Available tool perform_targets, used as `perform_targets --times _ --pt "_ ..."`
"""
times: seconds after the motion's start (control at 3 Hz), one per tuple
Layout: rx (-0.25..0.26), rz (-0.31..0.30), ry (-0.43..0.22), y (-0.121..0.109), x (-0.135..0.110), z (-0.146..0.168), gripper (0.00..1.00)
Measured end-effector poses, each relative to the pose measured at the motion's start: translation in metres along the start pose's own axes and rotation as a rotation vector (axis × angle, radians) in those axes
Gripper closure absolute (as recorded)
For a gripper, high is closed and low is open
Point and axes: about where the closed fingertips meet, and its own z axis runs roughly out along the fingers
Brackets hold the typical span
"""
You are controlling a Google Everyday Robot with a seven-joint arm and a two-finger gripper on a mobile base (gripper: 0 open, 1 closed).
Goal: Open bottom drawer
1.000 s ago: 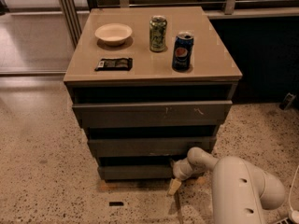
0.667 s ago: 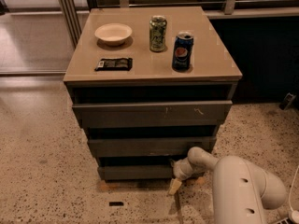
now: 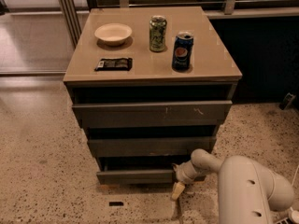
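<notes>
arm: the pale arm comes in from the lower right, low over the speckled floor
end effector: the end effector is at the right end of the bottom drawer, its yellowish tip pointing down toward the floor just below the front's lower edge; i cannot tell whether it is wide or narrow, or whether it has a hold on anything
bottom drawer: the bottom drawer is the lowest of the three dark grey fronts, just above the floor; a dark gap shows over its top edge and it looks at most a little way out
done: judging by this, the reach to the drawer is made
left: nearly all of the pull outward seems yet to come
middle drawer: the middle drawer sits directly above, looking closed
top drawer: the top drawer is the widest, with pale scratches
surface: the tan surface carries a dark packet, a blue can, a green can and a pale bowl, all apart from one another
</notes>
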Motion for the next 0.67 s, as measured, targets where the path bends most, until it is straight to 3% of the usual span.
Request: perform_targets --times 0.33,0.67 --pt "-0.093 0.067 0.035 0.0372 0.0117 -0.0129 0.00" --pt "-0.094 0.067 0.035 0.0366 0.0108 -0.0134 0.00"
